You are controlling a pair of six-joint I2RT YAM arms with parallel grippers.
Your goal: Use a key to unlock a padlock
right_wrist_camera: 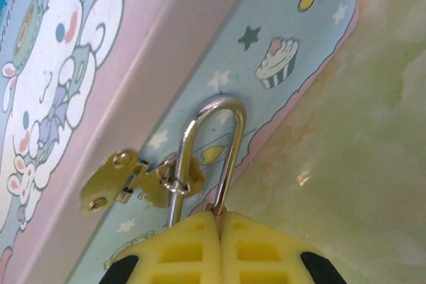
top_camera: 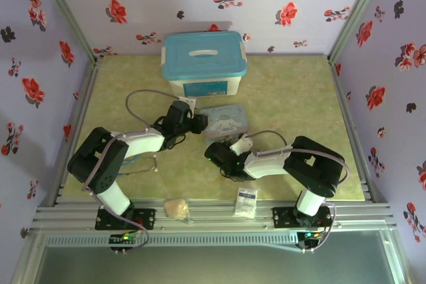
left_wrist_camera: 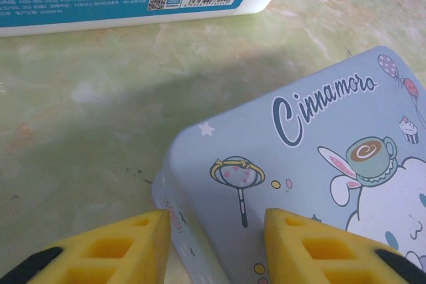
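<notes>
At the near side of the cartoon tin [top_camera: 226, 121], the right arm lies folded low, right gripper [right_wrist_camera: 219, 221] pinched shut on the padlock [right_wrist_camera: 233, 144], whose shackle threads the tin's hasp [right_wrist_camera: 133, 181]. The left arm reaches forward and inward, left gripper [left_wrist_camera: 216, 227] part open, a finger on each side of the tin's corner.

Green table [top_camera: 299, 98] bears a lidded box [top_camera: 204, 58] (blue-topped) and cartoon tin [top_camera: 229, 118].
</notes>
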